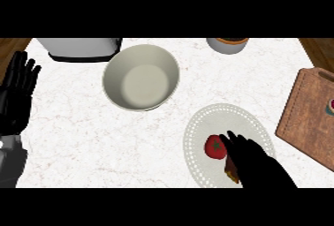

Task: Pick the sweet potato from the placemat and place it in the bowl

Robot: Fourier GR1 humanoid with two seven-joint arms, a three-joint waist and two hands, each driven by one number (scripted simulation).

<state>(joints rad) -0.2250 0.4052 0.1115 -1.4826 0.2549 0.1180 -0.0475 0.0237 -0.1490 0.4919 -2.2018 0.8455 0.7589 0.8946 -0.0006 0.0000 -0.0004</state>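
Observation:
A pale, round placemat [225, 119] lies on the white marble counter at the lower right. On it sits a red tomato [214, 147], and just below that a brown-orange sweet potato [230, 172] peeks out from under my right hand. My right hand [253, 161] reaches over the placemat with fingers stretched flat above the sweet potato, hiding most of it, fingertips beside the tomato. The cream bowl [141, 77] stands empty up and to the left of the placemat. My left hand [16, 95] rests open at the left edge, fingers up.
A grey appliance [81, 47] stands at the back left next to the bowl. A small cup [228, 44] sits at the back right. A wooden cutting board [312, 117] lies along the right edge, with something red [331, 105] on it.

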